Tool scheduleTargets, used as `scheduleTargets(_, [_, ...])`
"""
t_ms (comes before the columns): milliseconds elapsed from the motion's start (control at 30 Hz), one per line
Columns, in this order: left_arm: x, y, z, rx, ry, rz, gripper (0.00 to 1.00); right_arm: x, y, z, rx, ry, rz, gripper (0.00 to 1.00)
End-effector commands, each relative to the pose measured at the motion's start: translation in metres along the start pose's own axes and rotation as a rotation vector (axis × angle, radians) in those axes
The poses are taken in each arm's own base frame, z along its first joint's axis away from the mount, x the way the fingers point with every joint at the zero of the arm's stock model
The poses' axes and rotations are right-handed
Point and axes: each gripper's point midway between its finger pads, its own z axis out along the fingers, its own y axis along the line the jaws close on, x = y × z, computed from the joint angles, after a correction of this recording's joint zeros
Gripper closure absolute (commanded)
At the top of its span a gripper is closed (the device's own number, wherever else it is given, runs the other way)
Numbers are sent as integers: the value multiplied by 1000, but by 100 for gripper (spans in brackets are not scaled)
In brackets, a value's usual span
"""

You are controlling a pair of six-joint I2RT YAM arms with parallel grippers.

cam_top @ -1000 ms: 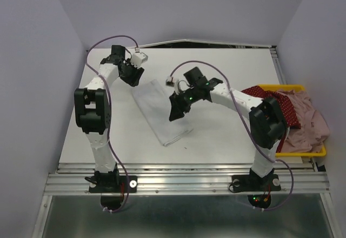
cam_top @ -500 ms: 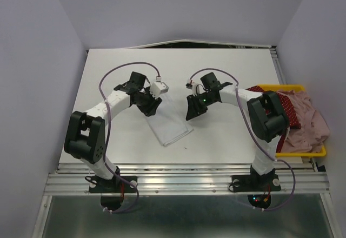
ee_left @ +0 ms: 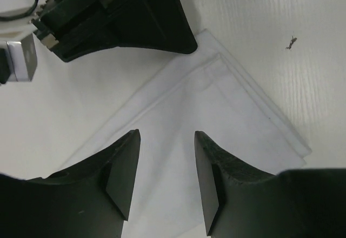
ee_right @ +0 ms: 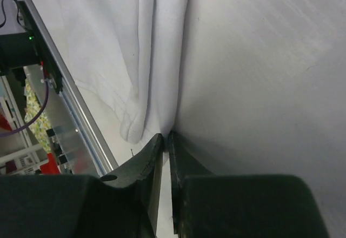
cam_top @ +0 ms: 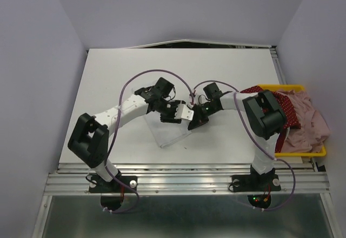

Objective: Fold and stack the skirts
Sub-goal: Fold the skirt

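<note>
White desk (cam_top: 108, 75) carries a folded white cloth (ee_left: 216, 124) at its middle. The left tool (ee_left: 166, 135) hangs half open above the cloth, gripping nothing. The right tool (ee_right: 165, 136) is nearly closed at the cloth's edge; I cannot tell whether it pinches it. The dark red polka-dot skirt (cam_top: 284, 108) and ruffled dusty pink skirt (cam_top: 311, 124) lie in the yellow plastic tray (cam_top: 303, 152) on the right.

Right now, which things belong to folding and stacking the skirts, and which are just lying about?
Job: red skirt, pink skirt, white folded cloth being handled, yellow tray.
Lying about: nothing.
</note>
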Motion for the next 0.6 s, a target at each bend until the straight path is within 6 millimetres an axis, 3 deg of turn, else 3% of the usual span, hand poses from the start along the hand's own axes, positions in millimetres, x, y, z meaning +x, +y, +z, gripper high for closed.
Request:
scheduleTargets(0, [-20, 8, 6, 95, -12, 287, 44, 15, -10, 9, 5, 22, 38, 85])
scheduleTargets(200, [-17, -13, 34, 230, 14, 406, 45, 24, -15, 15, -6, 47, 69, 92])
scheduleTargets(300, [-17, -27, 45, 269, 27, 467, 51, 26, -17, 16, -5, 51, 84, 99])
scheduleTargets(567, [-6, -48, 60, 348, 73, 520, 55, 28, -19, 18, -10, 60, 100, 99])
